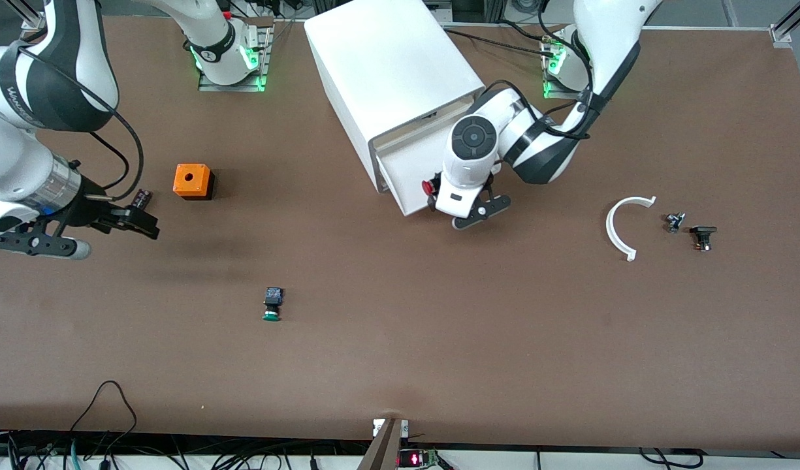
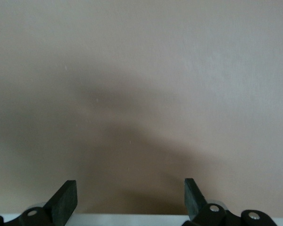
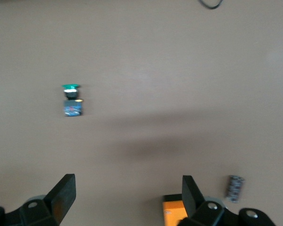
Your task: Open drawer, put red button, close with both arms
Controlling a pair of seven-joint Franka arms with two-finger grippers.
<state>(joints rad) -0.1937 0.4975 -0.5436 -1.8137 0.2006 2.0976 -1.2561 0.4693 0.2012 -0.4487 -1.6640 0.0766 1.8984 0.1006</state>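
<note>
Drawer [image 1: 400, 171] stands pulled out of the white cabinet [image 1: 390, 62] toward the front camera, so opening looks done. Over its front edge hangs the left pincer [image 1: 473, 210], fingers spread and holding nothing in the left wrist view. The right pincer [image 1: 128, 219] waits, spread, over the worktop [image 1: 439, 339] by the orange box [image 1: 192, 181]. Red button [image 1: 430, 187] shows at the drawer's front, apparently in it; closing remains.
</note>
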